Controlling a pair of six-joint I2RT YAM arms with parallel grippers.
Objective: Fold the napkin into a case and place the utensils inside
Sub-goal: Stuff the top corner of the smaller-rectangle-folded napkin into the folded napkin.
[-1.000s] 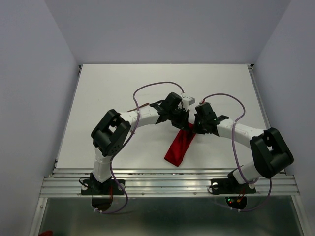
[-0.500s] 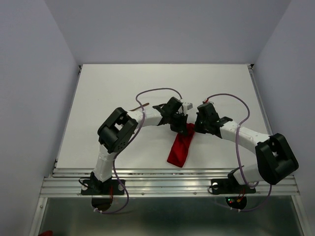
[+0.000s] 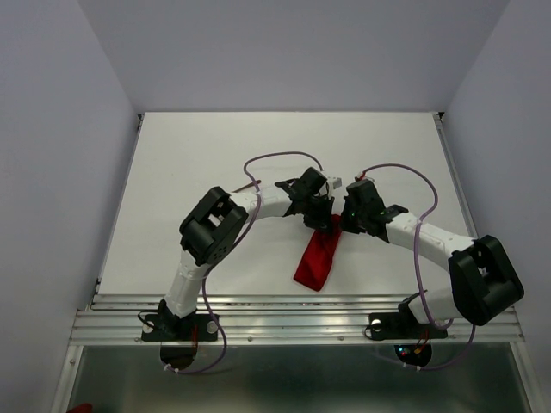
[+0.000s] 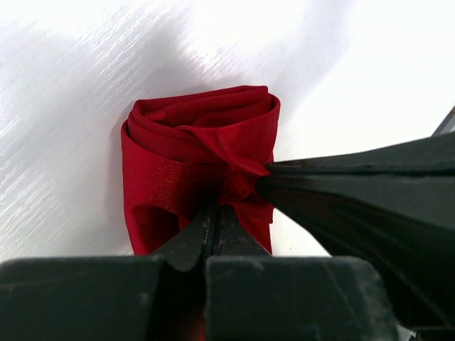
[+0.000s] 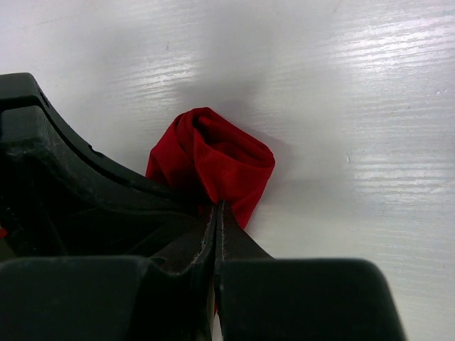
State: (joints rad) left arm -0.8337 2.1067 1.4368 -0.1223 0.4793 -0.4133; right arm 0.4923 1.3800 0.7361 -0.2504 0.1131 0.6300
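Left gripper [image 4: 213, 214] has its two fingers pressed tight together, and between the tips it pinches a fold of the red napkin [image 4: 195, 160]. From its own camera the cloth bunches up just past the tips into a loose, rounded roll, several layers curling over one another, with a shaded hollow on the lower left.

Right gripper [image 5: 217, 207] is likewise closed to a thin seam and nips the same bunched end from the other side. A dark finger of each arm crowds into the other's wrist view, right up against the cloth, so the two sets of tips meet almost nose to nose.

From above, both arms reach in from the near edge and bend toward each other over the middle of the table [image 3: 207, 155]. The napkin is folded into a narrow strip. Its far end is caught between the grippers, and the rest slants back and a little left toward the near edge, stopping short of it. Purple cables loop over both wrists.
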